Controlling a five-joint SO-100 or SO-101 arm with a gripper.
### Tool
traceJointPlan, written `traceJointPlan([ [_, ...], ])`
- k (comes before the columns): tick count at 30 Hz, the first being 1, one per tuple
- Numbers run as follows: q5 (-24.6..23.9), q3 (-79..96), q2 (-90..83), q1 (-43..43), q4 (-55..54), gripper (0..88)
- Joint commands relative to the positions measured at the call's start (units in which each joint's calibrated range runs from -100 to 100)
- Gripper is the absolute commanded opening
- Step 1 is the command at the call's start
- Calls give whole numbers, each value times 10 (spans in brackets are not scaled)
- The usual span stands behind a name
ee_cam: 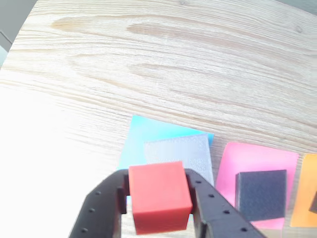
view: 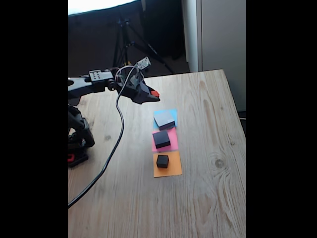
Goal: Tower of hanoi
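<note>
Fixed view first: the wooden table [view: 208, 198] carries a row of three paper squares, and the arm reaches in from the left with its gripper [view: 152, 94] raised above the boards, up and to the left of that row. Going by size, the grey slab [view: 164, 119] lies on the blue paper square [view: 172, 113] at the far end, the black slab [view: 161, 139] on the pink paper square [view: 171, 142] in the middle, and the small black cube [view: 162, 160] on the orange paper square [view: 168, 169] nearest the camera. Smallest is the red cube [ee_cam: 159, 197], pinched between the two fingers [ee_cam: 210, 208] and held clear of the table. In the wrist view the grey slab [ee_cam: 190, 153] sits just beyond and slightly right of the held cube, with the black slab [ee_cam: 261, 193] further right. The grey slab looks like the nearest landing place, though which block the cube should go to I cannot tell; any of them lies rightward along the row.
</note>
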Motion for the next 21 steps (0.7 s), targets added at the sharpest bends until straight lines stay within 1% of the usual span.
traceJointPlan([
  [1, -12, -196, -48, 36, 190, 6],
  [7, 2, -355, -68, 87, 330, 7],
  [10, 22, -419, -68, 119, 381, 7],
  [16, 89, -452, -80, 188, 405, 7],
  [18, 122, -448, -87, 212, 409, 7],
  [19, 129, -446, -90, 224, 409, 7],
  [21, 159, -437, -98, 249, 412, 7],
])
